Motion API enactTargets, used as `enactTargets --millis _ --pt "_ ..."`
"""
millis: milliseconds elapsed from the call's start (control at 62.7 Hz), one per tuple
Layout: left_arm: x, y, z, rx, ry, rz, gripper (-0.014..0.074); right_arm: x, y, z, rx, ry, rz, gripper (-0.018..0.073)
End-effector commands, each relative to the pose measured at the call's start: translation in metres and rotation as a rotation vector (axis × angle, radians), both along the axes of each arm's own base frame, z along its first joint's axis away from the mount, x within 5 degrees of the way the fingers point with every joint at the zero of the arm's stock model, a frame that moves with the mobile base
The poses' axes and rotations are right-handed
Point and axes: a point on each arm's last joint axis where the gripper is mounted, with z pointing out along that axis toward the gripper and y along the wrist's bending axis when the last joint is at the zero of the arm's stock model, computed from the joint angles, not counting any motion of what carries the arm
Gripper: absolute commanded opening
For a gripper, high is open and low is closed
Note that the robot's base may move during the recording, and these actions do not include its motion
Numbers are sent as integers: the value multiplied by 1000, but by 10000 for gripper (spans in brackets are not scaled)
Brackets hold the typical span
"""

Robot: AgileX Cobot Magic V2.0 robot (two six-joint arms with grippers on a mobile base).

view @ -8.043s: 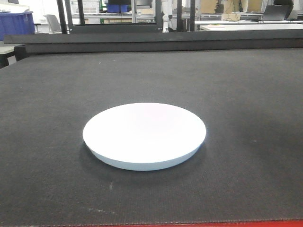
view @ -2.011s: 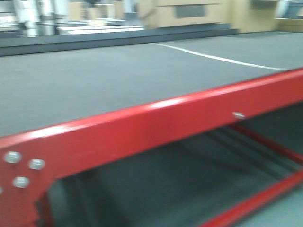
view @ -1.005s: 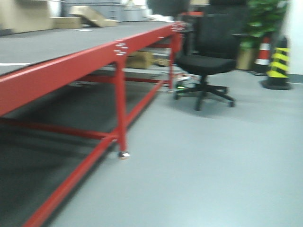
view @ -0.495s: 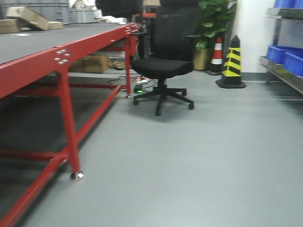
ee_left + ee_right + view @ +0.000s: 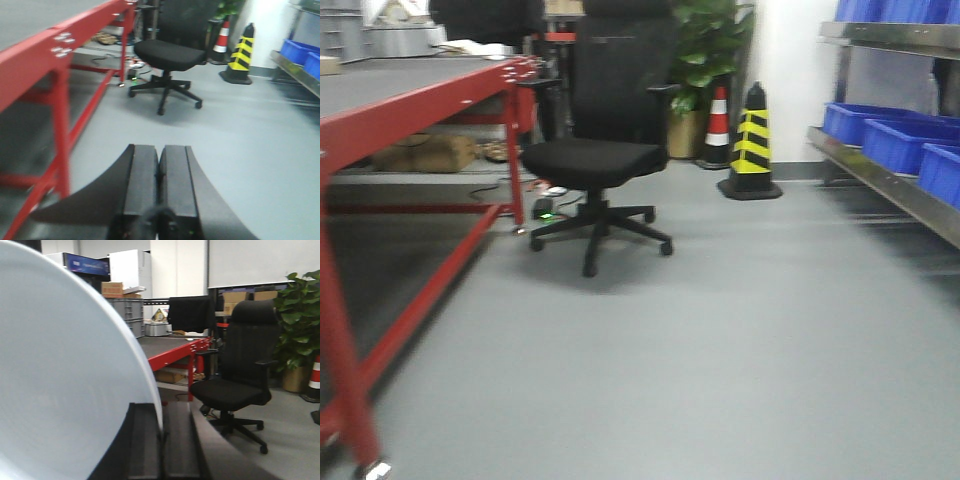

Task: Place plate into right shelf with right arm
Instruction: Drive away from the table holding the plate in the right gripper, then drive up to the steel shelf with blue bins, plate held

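The white plate [image 5: 65, 375] fills the left of the right wrist view, held on edge, its rim pinched between the two black fingers of my right gripper [image 5: 161, 412], which is shut on it. My left gripper [image 5: 159, 152] shows in the left wrist view with its black fingers pressed together and nothing between them, hanging above the grey floor. The right shelf [image 5: 895, 185], stainless steel with blue bins [image 5: 875, 130] on it, runs along the right edge of the front view. Neither arm appears in the front view.
A black office chair [image 5: 600, 150] stands mid-floor ahead. The red-framed table [image 5: 410, 110] runs down the left. A yellow-black cone [image 5: 752, 145], an orange-white cone [image 5: 717, 125] and a potted plant [image 5: 705, 50] stand by the back wall. Grey floor [image 5: 720, 340] lies between chair and shelf.
The front view has swung right from the table, where the plate lay eight seconds ago; chair, cones and shelf have shifted left in frame. More of the shelf and its bins shows.
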Motion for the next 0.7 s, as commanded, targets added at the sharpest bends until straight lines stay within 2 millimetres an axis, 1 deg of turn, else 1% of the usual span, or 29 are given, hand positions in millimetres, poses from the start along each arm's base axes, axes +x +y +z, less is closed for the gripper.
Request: enactTargets --millis 0,686 --pt "0 0 5 -13 -78 -7 -47 -3 -1 17 45 -103 2 56" --pt "0 0 5 -13 -78 -7 -47 -3 -1 17 45 -103 2 56"
